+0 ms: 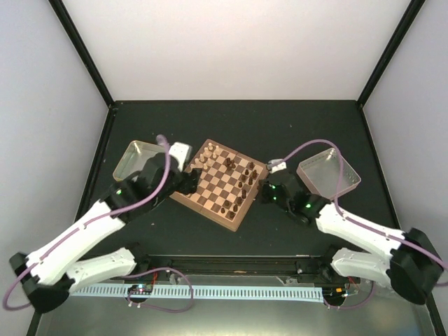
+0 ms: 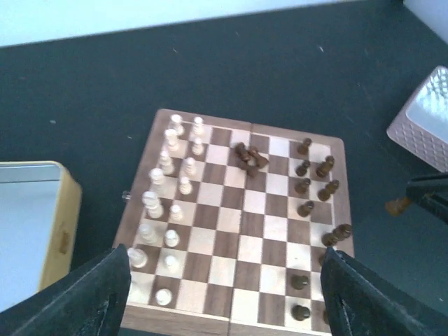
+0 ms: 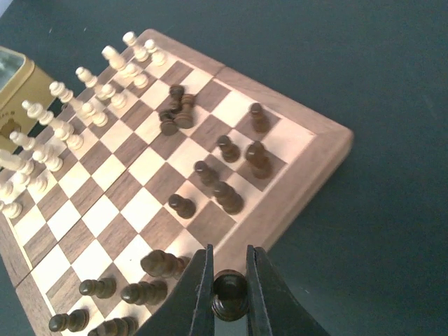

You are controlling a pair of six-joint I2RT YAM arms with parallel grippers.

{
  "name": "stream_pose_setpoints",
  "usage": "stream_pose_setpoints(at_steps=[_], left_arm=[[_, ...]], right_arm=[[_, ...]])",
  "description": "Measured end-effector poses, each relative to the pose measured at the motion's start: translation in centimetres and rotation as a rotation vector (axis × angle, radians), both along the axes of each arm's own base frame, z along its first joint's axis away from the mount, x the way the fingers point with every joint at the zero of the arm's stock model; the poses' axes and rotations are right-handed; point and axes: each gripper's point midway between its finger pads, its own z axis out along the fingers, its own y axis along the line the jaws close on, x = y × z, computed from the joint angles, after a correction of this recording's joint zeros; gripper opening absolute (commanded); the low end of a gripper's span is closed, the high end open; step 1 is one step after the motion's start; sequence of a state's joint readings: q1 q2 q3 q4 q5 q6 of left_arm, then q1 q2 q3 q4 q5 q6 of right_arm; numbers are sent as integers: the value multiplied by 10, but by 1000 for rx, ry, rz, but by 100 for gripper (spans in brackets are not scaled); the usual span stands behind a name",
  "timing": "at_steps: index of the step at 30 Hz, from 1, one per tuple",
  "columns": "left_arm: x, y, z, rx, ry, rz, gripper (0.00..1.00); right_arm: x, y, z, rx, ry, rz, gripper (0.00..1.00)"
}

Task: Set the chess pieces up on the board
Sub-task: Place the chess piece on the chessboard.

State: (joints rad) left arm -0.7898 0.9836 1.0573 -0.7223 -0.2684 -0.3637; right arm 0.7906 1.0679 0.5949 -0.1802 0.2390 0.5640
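The chessboard (image 1: 219, 183) lies mid-table, also in the left wrist view (image 2: 238, 231) and the right wrist view (image 3: 294, 136). Cream pieces (image 2: 168, 175) stand in two rows on its left side. Dark pieces (image 2: 308, 189) stand along its right side, and a small heap of dark pieces (image 3: 175, 112) lies near the far middle. My right gripper (image 3: 229, 294) is shut on a dark piece (image 3: 229, 297) held just above the board's right rim. My left gripper (image 2: 224, 294) is open and empty above the board's left edge.
A yellow-rimmed metal tray (image 1: 135, 159) sits left of the board, seen also in the left wrist view (image 2: 28, 224). A pinkish metal tray (image 1: 329, 172) sits right of the board. Black frame posts stand at the table's back corners.
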Motion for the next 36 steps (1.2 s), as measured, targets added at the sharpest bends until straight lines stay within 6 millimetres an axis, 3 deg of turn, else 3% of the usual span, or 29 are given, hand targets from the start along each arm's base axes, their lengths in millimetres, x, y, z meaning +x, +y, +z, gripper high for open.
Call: stream_pose_setpoints(at_steps=[5,9,16,26,36], left_arm=[[-16,41,12,-70,-147,82,81],[-20,56,35,-132,-252,122,81],[-15,61,41,-132,-296,156,81],[-9,60,37,-117,-291,166,82],[-6,61,35,-105,-287,174,82]], right_arm=[[7,26,-18,-74,-27,71,3],[17,38,-29,-121,-40,96,3],[32,54,-33,-131,-64,105,3],[34,57,-52,-163,-35,111,4],[33,56,-62,-189,-17,118,15]])
